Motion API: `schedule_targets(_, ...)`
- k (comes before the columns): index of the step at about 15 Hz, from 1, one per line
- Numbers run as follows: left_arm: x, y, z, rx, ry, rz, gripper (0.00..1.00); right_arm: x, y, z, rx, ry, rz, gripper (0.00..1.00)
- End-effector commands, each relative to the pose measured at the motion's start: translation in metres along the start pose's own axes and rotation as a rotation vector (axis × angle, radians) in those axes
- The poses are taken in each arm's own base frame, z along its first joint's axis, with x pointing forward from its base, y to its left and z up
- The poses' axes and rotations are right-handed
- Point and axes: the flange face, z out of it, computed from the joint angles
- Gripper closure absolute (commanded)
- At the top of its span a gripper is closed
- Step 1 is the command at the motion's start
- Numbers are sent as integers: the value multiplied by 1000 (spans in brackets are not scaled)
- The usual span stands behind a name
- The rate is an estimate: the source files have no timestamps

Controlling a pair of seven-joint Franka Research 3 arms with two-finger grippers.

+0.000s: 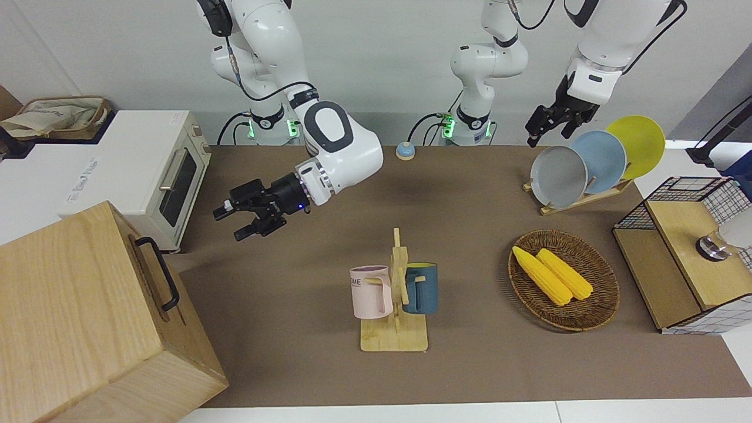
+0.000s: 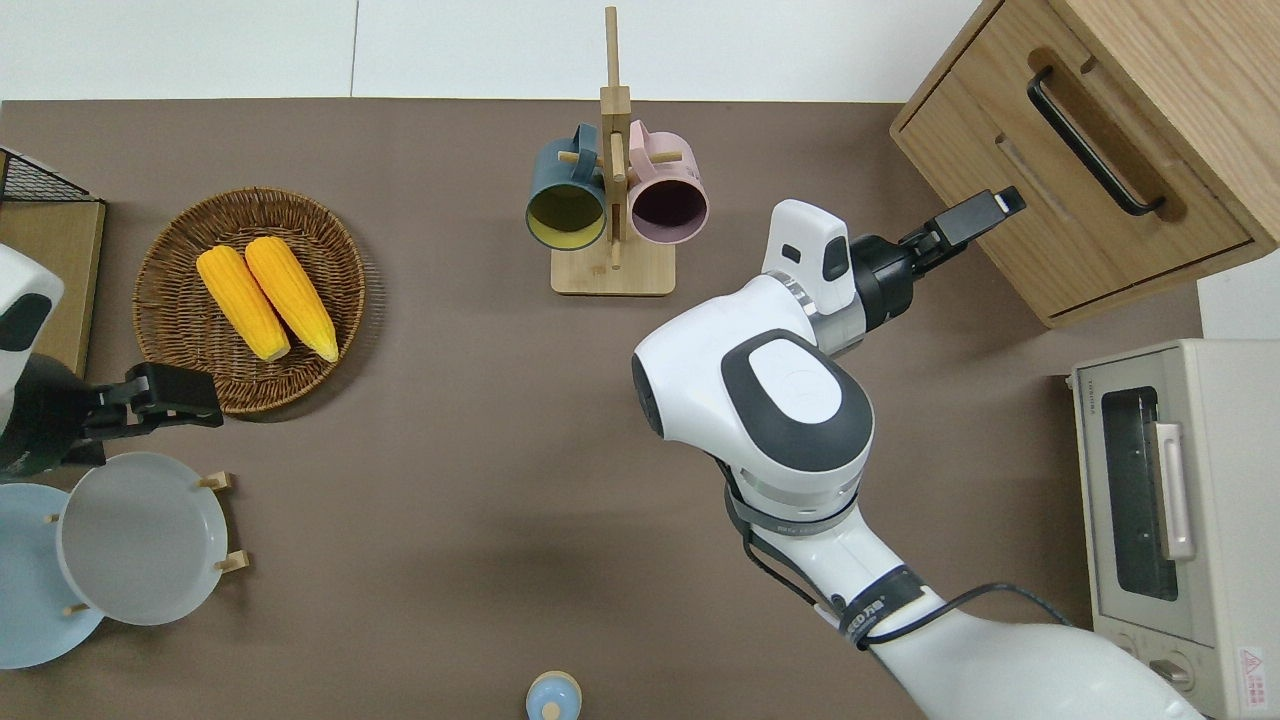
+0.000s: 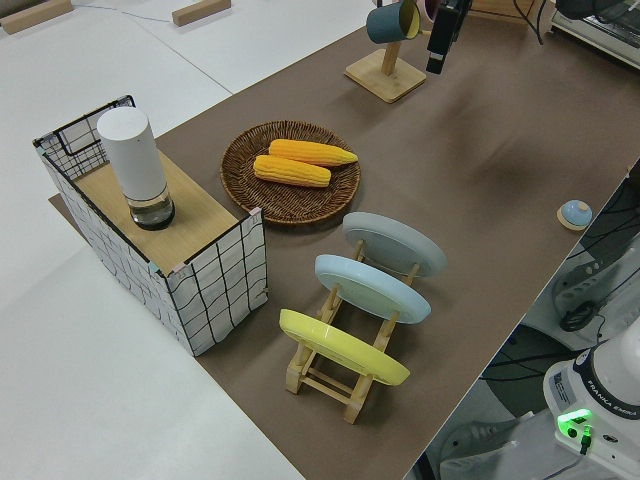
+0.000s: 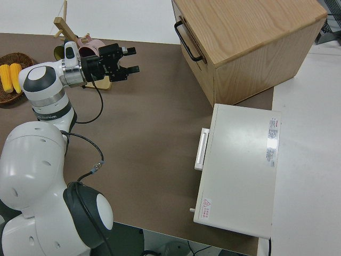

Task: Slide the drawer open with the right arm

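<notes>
The drawer [image 2: 1195, 225] is shut, at the top of the pale-wood cabinet [image 1: 76, 305] at the right arm's end of the table. Its black bar handle [image 2: 1095, 140] also shows in the front view [image 1: 158, 273] and the right side view [image 4: 186, 40]. My right gripper [image 2: 985, 212] is open and empty. It points sideways at the cabinet's front, over the mat just at the cabinet's lower edge. It is apart from the handle, as the front view [image 1: 230, 222] and the right side view [image 4: 131, 60] show. My left arm is parked.
A white toaster oven [image 2: 1170, 500] stands beside the cabinet, nearer to the robots. A mug rack [image 2: 612, 200] stands beside the right arm. A basket of corn [image 2: 250, 300], a plate rack [image 2: 140, 535] and a wire-grid box [image 1: 681, 252] are toward the left arm's end.
</notes>
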Motion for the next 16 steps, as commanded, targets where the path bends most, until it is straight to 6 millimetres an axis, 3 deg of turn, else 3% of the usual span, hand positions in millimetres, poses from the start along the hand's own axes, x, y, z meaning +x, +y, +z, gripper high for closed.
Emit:
schedule_targets(1,-4,-3,-5,1,-5,6,7,1,0,26,-30,40,-52,32)
schedule_targets(6,-4,-3,-5,1,-5,6,7,4,0,64,-86,81,-73,38)
schedule_targets(12,-4,-3,-5,1,-5,6,7,7,-20,102,-176,106,-123,38)
schedule_targets(16,-4,-3,-5,0,-3,6,7,9,-26,105,-182,125,-113,84)
